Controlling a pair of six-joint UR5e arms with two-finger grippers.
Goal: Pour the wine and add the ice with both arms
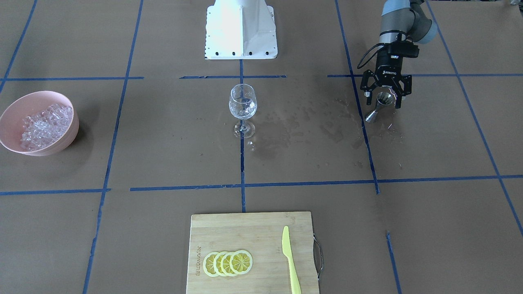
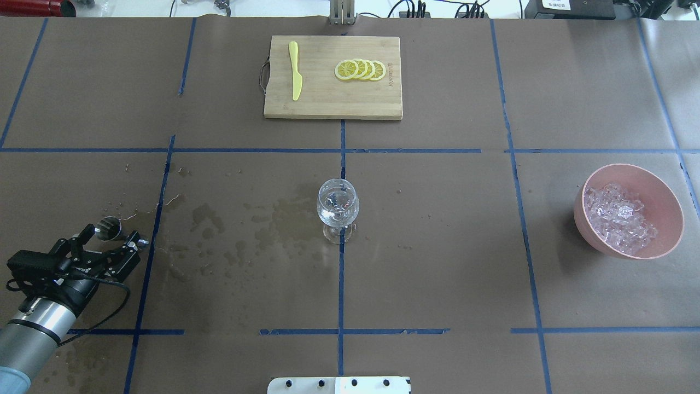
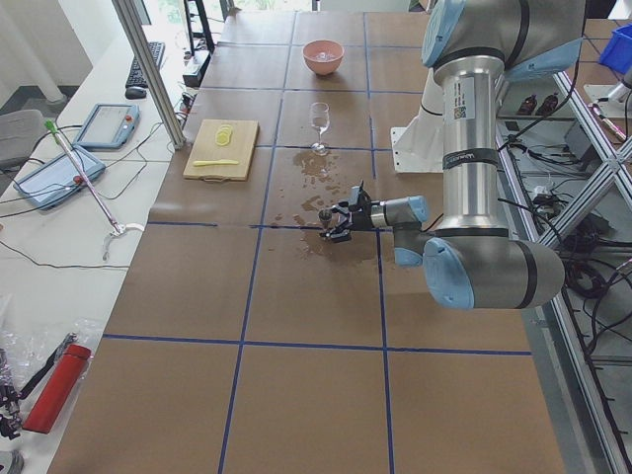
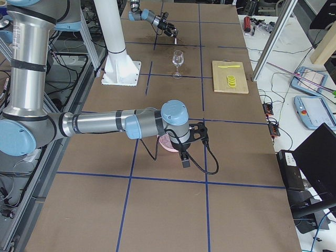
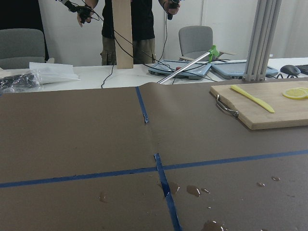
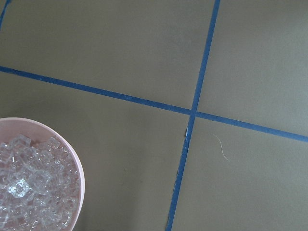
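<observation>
left claw (image 1: 383,99) is spread, fingers on either side of the jigger's (image 1: 378,107) top cup; cannot tell if they touch it. jigger stands on the table (image 1: 163,143) among wet patches (image 1: 282,130). the wine (image 1: 242,108), a small clear amount, sits in the glass (image 1: 242,102) at table centre, well apart from this claw. left arm (image 2: 38,323) comes in low and near level, claw pointing away from the robot's base.

right claw (image 4: 185,156) shows in the right side view only; it is spread. it hangs pointing down, just beside the pink bowl (image 4: 167,143), with the right arm (image 4: 105,123) stretched out level over the table. the ice (image 1: 45,124) is heaped in that bowl, well apart from the glass.

the overhead and front views show the ice, glass and left claw but not the right claw. the right wrist view shows the bowl rim and ice at its lower left corner. the left wrist view looks along the table to the board (image 5: 269,113), with the knife (image 5: 252,97) and lemon slices (image 5: 296,93) on it.
</observation>
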